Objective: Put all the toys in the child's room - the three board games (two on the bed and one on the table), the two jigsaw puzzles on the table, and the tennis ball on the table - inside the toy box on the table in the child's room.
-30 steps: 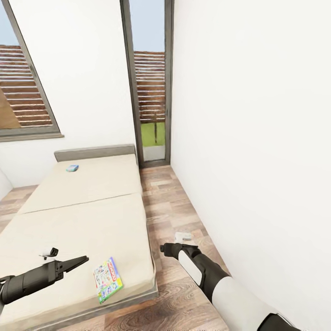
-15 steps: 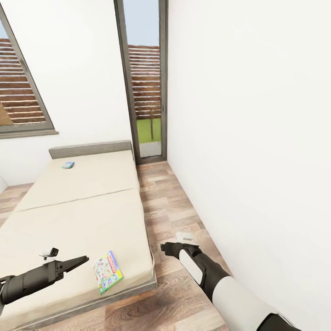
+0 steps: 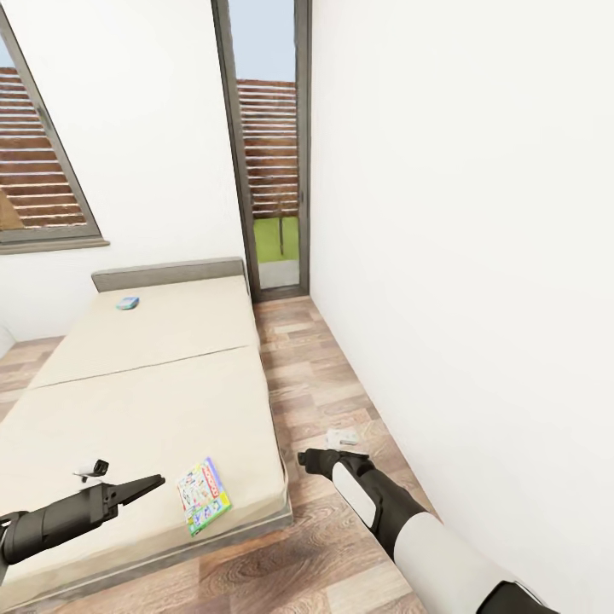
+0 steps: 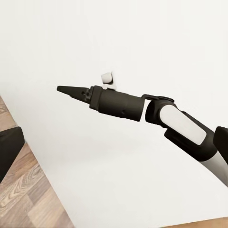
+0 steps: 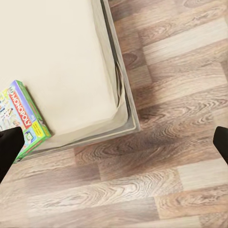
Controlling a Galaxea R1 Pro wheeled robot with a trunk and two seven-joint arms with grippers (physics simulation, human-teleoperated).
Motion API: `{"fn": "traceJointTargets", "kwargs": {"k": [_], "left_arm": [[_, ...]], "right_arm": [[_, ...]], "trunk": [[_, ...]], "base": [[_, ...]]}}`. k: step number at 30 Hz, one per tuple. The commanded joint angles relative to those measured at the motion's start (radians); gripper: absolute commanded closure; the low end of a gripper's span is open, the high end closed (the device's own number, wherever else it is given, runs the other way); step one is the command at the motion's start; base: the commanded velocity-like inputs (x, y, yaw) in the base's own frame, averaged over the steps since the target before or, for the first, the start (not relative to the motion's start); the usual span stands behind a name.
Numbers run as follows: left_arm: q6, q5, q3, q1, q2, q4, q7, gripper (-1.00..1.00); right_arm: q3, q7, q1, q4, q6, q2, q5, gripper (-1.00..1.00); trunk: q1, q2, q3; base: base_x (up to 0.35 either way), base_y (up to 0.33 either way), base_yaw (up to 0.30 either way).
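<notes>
A white-and-green board game [image 3: 203,495] lies flat at the near right corner of the bed [image 3: 145,401]. A smaller blue board game [image 3: 128,303] rests by the grey headboard. My left gripper [image 3: 156,483] hovers over the mattress just left of the white-and-green box, and one finger [image 4: 8,149] sits at the edge of its wrist view, so it is open. My right gripper [image 3: 304,461] hangs over the floor beside the bed, open and empty, with fingers [image 5: 9,147] far apart. The same box [image 5: 23,121] lies at the mattress edge in the right wrist view.
A strip of wood floor [image 3: 320,384] runs between the bed and the white wall [image 3: 460,256] on the right. It ends at a tall glass door [image 3: 269,170]. A slatted window [image 3: 38,170] is in the far wall at the left.
The whole view has shifted a little as the camera moved, so the bed sits slightly higher and further left in the picture. Both arms hold the same pose.
</notes>
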Motion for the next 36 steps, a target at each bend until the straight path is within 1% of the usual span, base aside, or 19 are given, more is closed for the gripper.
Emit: {"fn": "traceJointTargets", "kwargs": {"k": [1,10,13,26,36], "left_arm": [[0.011,-0.001,0.000,-0.001,0.000,0.000,-0.004,-1.00],[0.012,-0.001,0.000,-0.001,0.000,0.000,-0.002,-1.00],[0.012,-0.001,-0.001,-0.001,0.000,0.000,-0.002,-1.00],[0.014,-0.003,-0.003,-0.001,-0.002,0.000,0.002,-1.00],[0.014,-0.003,-0.003,-0.001,-0.003,0.000,0.035,-1.00]], "right_arm": [[0.003,-0.008,-0.001,-0.001,0.002,0.000,-0.008,-1.00],[0.003,-0.008,-0.001,-0.001,0.002,0.000,-0.008,-1.00],[0.003,-0.008,-0.001,-0.001,0.002,0.000,-0.008,-1.00],[0.003,-0.008,-0.001,-0.006,-0.005,0.000,-0.008,-1.00],[0.003,-0.008,-0.001,-0.006,-0.007,0.000,-0.008,-1.00]], "trunk": [[0.001,-0.002,-0.002],[0.001,-0.002,-0.006],[0.001,-0.002,-0.006],[0.001,-0.002,-0.007],[0.001,-0.002,-0.007]], "base": [[-0.002,0.001,0.101],[-0.001,0.000,0.208],[0.000,0.000,0.097],[0.000,0.000,0.013],[0.000,0.000,0.000]]}}
